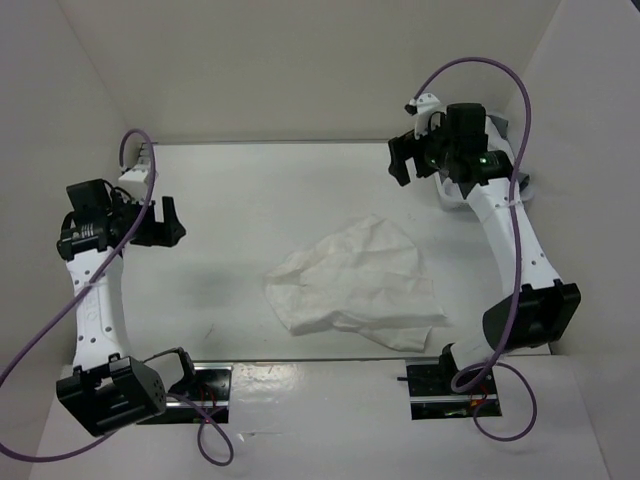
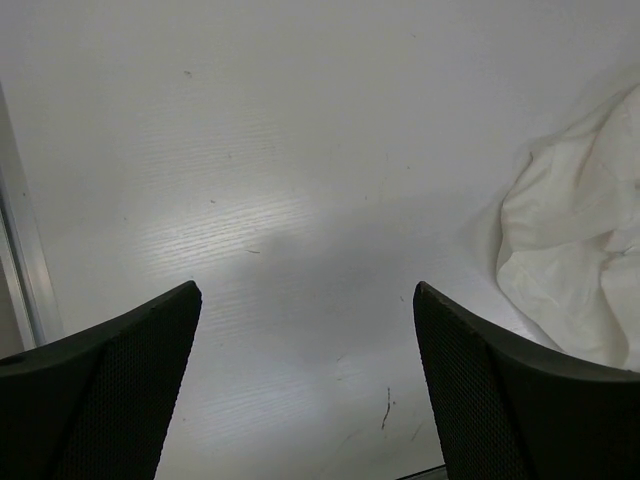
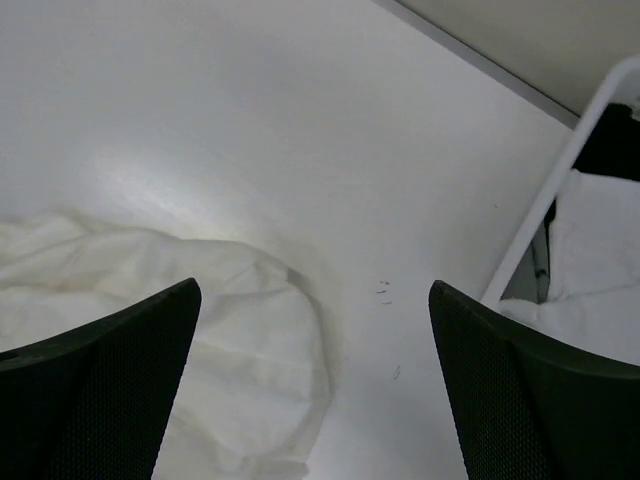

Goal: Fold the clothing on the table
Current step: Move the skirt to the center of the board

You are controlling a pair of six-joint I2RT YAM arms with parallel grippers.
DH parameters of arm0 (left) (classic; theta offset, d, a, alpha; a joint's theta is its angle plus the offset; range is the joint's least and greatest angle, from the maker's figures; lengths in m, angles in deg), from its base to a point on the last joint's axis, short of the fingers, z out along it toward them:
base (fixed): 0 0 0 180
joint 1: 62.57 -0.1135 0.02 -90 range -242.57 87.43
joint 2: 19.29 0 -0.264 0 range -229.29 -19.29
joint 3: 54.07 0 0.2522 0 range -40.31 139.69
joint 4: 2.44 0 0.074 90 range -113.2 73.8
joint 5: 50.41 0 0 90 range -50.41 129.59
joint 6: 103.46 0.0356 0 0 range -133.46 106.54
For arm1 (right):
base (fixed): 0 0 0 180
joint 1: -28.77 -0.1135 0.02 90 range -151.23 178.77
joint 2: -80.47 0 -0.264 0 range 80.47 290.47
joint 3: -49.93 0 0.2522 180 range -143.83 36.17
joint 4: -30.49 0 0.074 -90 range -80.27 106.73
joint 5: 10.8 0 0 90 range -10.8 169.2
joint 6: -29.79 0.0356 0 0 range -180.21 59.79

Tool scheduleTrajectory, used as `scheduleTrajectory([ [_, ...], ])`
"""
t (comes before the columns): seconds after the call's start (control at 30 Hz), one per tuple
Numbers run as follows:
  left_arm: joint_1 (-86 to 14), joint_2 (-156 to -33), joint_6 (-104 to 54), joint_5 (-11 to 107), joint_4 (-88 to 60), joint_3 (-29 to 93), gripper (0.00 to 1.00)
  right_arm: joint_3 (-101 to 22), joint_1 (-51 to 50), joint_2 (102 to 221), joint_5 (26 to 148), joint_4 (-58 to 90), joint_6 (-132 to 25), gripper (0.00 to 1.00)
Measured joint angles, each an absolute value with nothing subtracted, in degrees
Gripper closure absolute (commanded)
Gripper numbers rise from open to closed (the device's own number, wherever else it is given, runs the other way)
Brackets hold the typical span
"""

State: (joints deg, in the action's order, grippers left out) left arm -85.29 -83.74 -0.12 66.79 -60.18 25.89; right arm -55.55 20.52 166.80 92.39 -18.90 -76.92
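left pincer (image 1: 165, 222): released, 2 fingers spread wide, nothing between them. Only bare table (image 1: 250, 190) shows through the gap. From its wrist view the clothing (image 1: 352, 285) sits off to the right, beyond the right finger, with just a crumpled white edge in frame. No contact.

right pincer (image 1: 405, 160): released too, fingers wide apart and gripping nothing. From its wrist view the clothing lies low and to the left. It is partly hidden behind the left finger, and a rounded edge reaches into the gap between the fingers. The fingers look clear of the fabric. Just past its right finger is a white-railed bin (image 3: 560, 180) holding white cloth and something dark.

Top view: the clothing is 1 rumpled heap lying on the table between the 2 pincers, nearer the right one and apart from both. Can't make out pleat lines at this resolution.
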Motion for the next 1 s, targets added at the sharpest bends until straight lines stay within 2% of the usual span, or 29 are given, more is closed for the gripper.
scheduleTrajectory([
  [0.2, -86.08, -79.65, -0.69, 66.22, -60.12, 25.76, 0.07, -60.19, 19.29, 165.79, 108.47, -27.89, -85.75, 0.01],
  [0.33, -86.99, -77.11, -1.98, 64.36, -60.34, 24.77, 0.05, -58.35, 7.12, 167.93, 103.99, -31.54, -91.15, 0.01],
  [0.43, -88.70, -73.64, -2.96, 63.31, -60.36, 22.35, 0.03, -51.03, -6.69, 170.18, 99.69, -31.84, -93.44, 0.01],
  [0.5, -89.90, -71.02, -3.20, 62.94, -60.58, 20.88, 0.03, -47.60, -11.98, 172.02, 99.38, -32.80, -94.08, 0.01],
  [1.0, -94.97, -65.44, -3.35, 62.61, -60.51, 18.54, 0.02, -43.22, -21.14, 178.16, 96.54, -28.80, -92.18, 0.04],
])
